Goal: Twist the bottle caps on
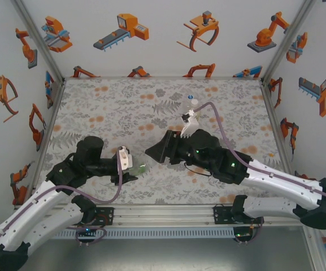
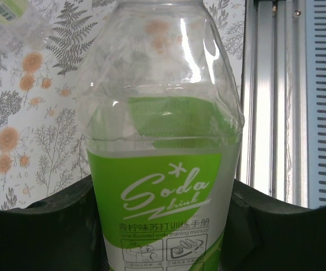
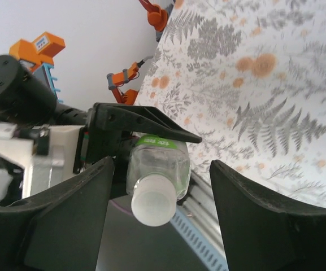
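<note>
Gripping the green-label bottle (image 2: 163, 186) across its body, my left claw (image 2: 163, 237) is pinched tight on it, close to the near edge of the table surface (image 1: 112, 107), a bit left of centre. The white cap (image 3: 153, 206) sits on that bottle's neck and points at my right claw (image 3: 163, 166), whose fingers (image 3: 66, 226) are spread wide either side w/ a gap between them and the cap (no contact that I can see). From above, both claws meet nose to nose approx. mid-surface. More clear bottles (image 1: 191, 104) are near the far edge, right of centre, too small to count.
</note>
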### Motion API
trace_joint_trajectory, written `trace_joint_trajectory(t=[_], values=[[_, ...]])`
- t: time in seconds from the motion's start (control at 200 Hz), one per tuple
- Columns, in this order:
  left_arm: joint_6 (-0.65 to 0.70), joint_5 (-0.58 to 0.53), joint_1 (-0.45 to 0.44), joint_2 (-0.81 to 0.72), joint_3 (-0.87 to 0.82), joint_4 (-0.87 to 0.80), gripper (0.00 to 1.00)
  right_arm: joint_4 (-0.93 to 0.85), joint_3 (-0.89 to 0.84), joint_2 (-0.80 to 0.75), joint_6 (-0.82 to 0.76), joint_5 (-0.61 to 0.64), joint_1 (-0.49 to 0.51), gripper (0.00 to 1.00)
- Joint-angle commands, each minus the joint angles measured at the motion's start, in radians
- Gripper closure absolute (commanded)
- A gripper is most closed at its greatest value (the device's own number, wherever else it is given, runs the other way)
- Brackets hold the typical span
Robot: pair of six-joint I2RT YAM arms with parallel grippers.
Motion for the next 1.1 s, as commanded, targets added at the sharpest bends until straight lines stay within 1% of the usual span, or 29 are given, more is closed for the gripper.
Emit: trace_joint_trajectory(t=[0.0, 0.1, 0.185, 0.361, 0.411, 0.451, 0.556, 0.786, 0.916, 1.092], values=[[0.031, 0.069, -0.002, -0.002, 0.018, 0.025, 1.0, -0.007, 0.038, -0.053, -0.288, -0.038, 0.0, 0.37], [0.035, 0.091, -0.002, -0.004, 0.019, 0.021, 1.0, 0.029, 0.024, -0.087, -0.538, -0.17, 0.001, 0.39], [0.041, 0.114, -0.001, -0.004, 0.018, 0.014, 1.0, -0.004, 0.025, -0.11, -0.757, -0.277, 0.001, 0.4], [0.053, 0.187, -0.003, 0.002, 0.018, 0.004, 1.0, -0.241, 0.12, -0.086, -1.285, -0.573, 0.0, 0.42], [0.056, 0.2, -0.004, 0.005, 0.018, 0.005, 1.0, -0.308, 0.145, -0.066, -1.411, -0.643, 0.001, 0.43], [0.057, 0.204, -0.003, 0.009, 0.019, 0.004, 1.0, -0.344, 0.165, -0.049, -1.479, -0.669, 0.0, 0.45], [0.057, 0.207, -0.003, 0.011, 0.019, 0.001, 1.0, -0.329, 0.185, -0.01, -1.518, -0.649, 0.001, 0.48], [0.06, 0.21, -0.003, 0.016, 0.022, -0.003, 1.0, -0.201, 0.143, 0.011, -1.498, -0.658, 0.001, 0.5], [0.061, 0.213, -0.003, 0.019, 0.023, -0.004, 1.0, -0.19, 0.139, 0.023, -1.494, -0.656, 0.001, 0.52], [0.061, 0.213, -0.004, 0.013, 0.023, -0.005, 1.0, -0.197, 0.142, 0.042, -1.49, -0.666, 0.002, 0.53]])
